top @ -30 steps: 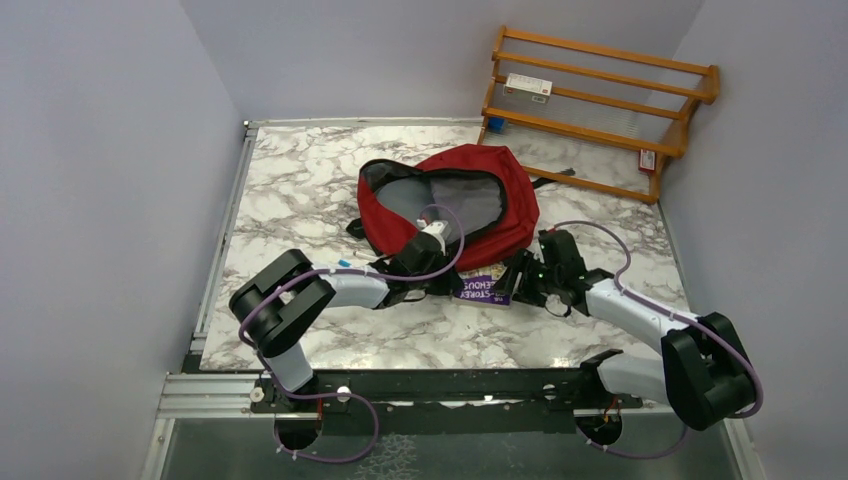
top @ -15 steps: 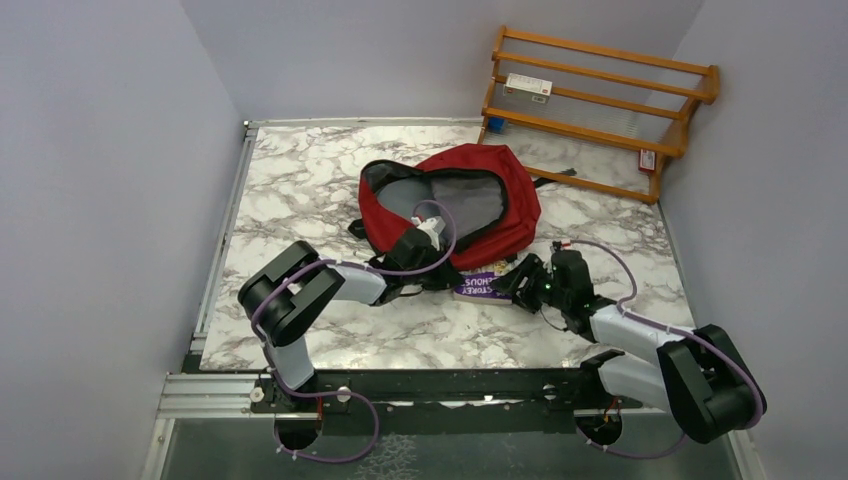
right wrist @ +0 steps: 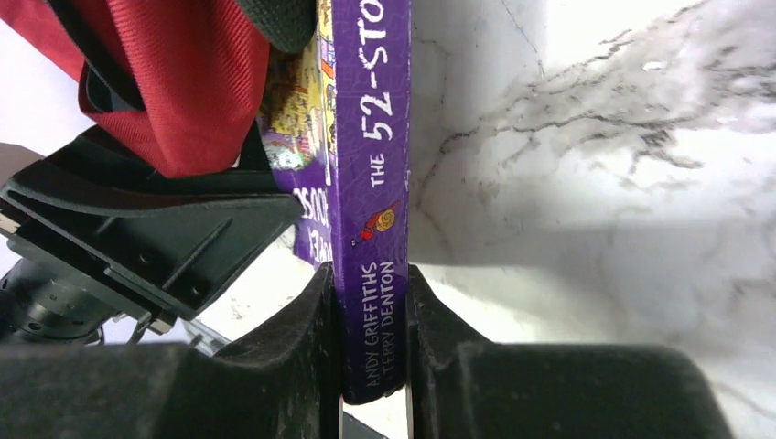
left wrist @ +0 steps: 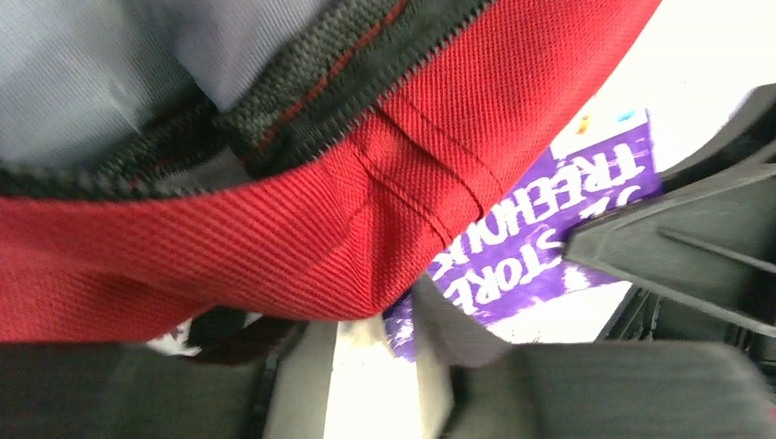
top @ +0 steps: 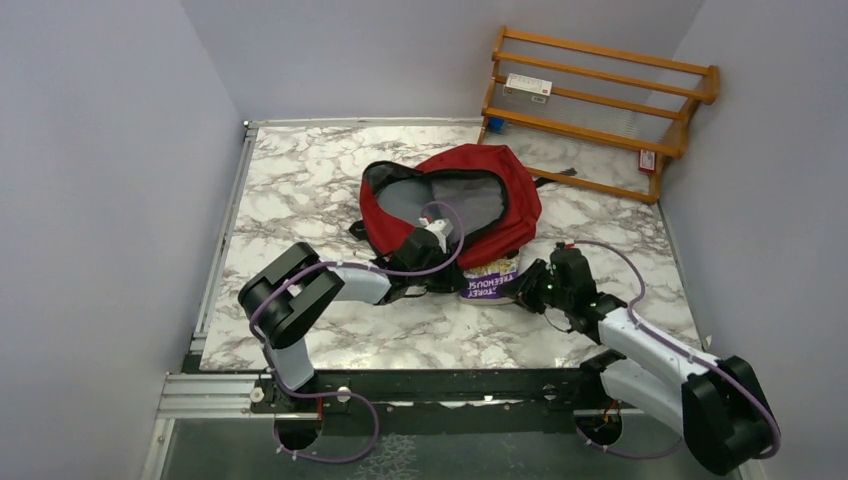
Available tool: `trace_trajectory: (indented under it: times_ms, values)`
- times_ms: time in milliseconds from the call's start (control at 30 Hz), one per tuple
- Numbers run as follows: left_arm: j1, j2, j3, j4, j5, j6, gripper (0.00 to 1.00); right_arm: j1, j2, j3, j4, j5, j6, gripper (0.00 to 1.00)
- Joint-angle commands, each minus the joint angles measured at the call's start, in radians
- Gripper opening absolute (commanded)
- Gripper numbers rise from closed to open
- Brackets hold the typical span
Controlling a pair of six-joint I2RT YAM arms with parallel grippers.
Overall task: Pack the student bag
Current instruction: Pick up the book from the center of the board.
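Note:
The student bag (top: 470, 195), dark red with grey lining, lies open in the middle of the marble table (top: 300, 180). A purple book (top: 490, 283) lies at its near lip, one end under the red fabric. My right gripper (top: 515, 285) is shut on the book. The right wrist view shows the book's spine (right wrist: 371, 137) pinched between both fingers of my right gripper (right wrist: 371, 311), with the bag's hem (right wrist: 174, 82) draped over its far end. My left gripper (top: 432, 280) is at the bag's near lip. Its jaws (left wrist: 366, 315) stand apart, the red hem (left wrist: 229, 247) at their tips and the book (left wrist: 540, 238) beside them.
A wooden rack (top: 600, 110) leans in the back right corner with a white box (top: 527, 88) on a slat. A metal rail (top: 225, 230) runs down the table's left edge. Walls close in on the left, back and right.
My right gripper has closed on the book and tipped it up a little, at the bag's near lip. The left gripper shifted slightly closer to the bag's lip.

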Motion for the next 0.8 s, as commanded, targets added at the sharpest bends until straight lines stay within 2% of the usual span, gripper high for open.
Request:
trace_trajectory:
  times_ms: [0, 67, 200, 433, 533, 633, 767]
  values:
    - [-0.01, -0.019, 0.021, -0.358, -0.147, 0.098, 0.43, -0.001, -0.12, 0.15, -0.416, 0.255, -0.115, 0.01]
    - [-0.01, -0.038, 0.064, -0.39, -0.174, 0.112, 0.52, -0.002, -0.153, 0.223, -0.55, 0.34, -0.14, 0.0]
    - [-0.007, -0.063, 0.122, -0.443, -0.208, 0.143, 0.58, -0.002, -0.193, 0.359, -0.753, 0.48, -0.177, 0.01]
    - [0.001, -0.134, 0.158, -0.471, -0.224, 0.188, 0.66, -0.002, -0.252, 0.547, -0.935, 0.591, -0.185, 0.0]
    - [0.011, -0.173, 0.174, -0.473, -0.216, 0.212, 0.68, -0.002, -0.278, 0.62, -0.931, 0.594, -0.205, 0.01]
    - [0.027, -0.23, 0.205, -0.485, -0.201, 0.251, 0.7, -0.002, -0.301, 0.677, -0.865, 0.543, -0.293, 0.0]
    - [0.073, -0.348, 0.232, -0.483, -0.165, 0.334, 0.75, -0.002, -0.314, 0.7, -0.682, 0.352, -0.513, 0.01]
